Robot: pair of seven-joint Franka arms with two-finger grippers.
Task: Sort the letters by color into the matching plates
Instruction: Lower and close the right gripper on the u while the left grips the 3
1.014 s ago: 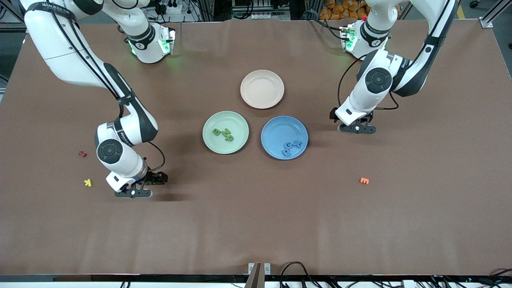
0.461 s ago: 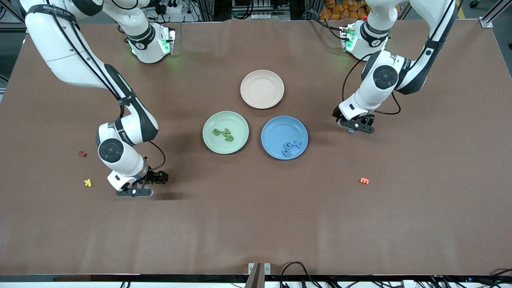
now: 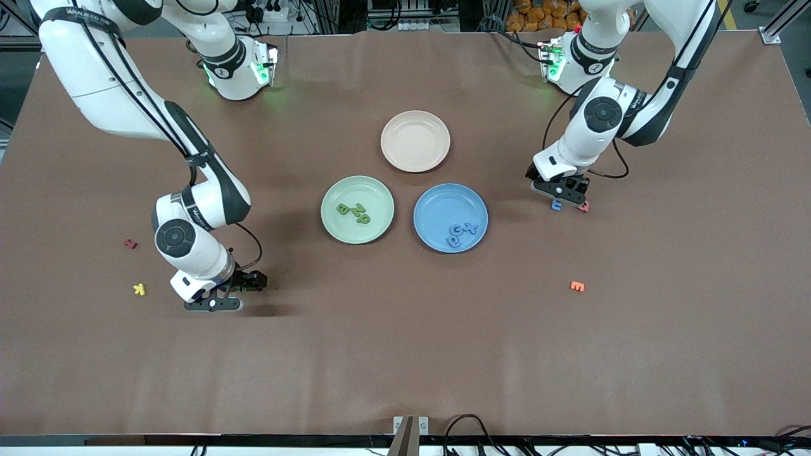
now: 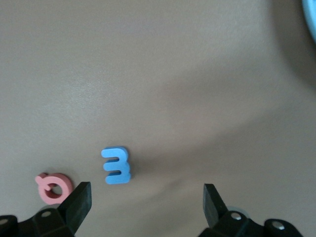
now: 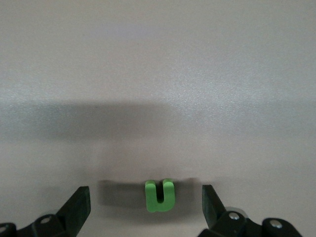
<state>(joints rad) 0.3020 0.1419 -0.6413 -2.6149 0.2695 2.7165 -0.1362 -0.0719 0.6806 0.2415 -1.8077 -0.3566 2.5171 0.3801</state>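
Pretty clearly a robotics lab: two white Franka arms bolted along one edge of a big worktop (image 3: 405, 354) covered in brown sheeting, green status lights glowing at their bases. There's also aluminium framing at the corners, cables (image 3: 469, 425) trailing off the edge, and power strips (image 3: 272, 9) past the arms.

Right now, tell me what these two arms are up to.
They are sorting letters by color. The green plate and the blue plate each hold three. The left gripper hangs open over a blue letter beside a pink one. The right gripper is open around a green U.
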